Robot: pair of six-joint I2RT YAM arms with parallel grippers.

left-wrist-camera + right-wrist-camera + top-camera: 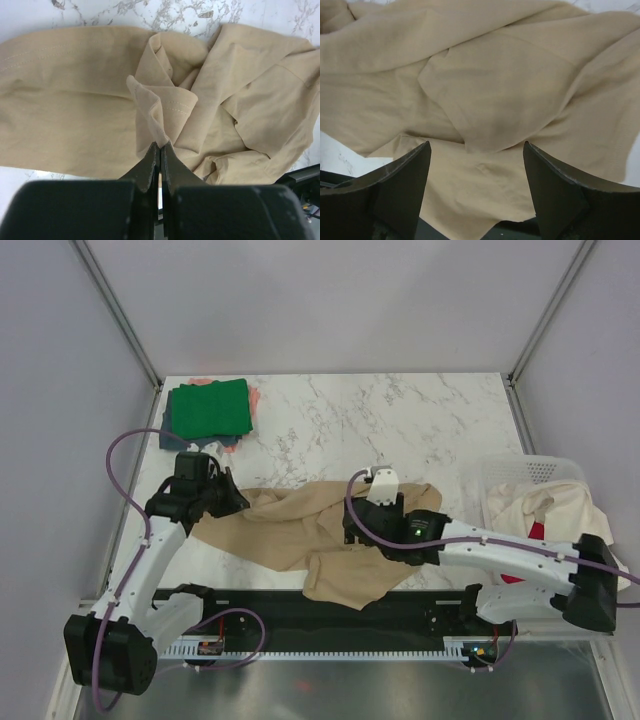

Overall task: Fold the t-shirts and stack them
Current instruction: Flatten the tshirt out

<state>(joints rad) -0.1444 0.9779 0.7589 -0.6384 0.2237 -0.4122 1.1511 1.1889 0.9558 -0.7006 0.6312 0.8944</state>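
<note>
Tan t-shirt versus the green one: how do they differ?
The tan t-shirt lies crumpled and spread out; the green t-shirt is folded flat and square. The left gripper pinches a fold of the tan one; nothing touches the green one. Both are plain cloth.

Soft overhead light lit the desk [400, 420] brightly and evenly, shadows faint. In both wrist views the near jaws looked dark and blurred.

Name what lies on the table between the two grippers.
The crumpled tan t-shirt spans the stretch from left gripper to right gripper, clearest in the top view.
</note>
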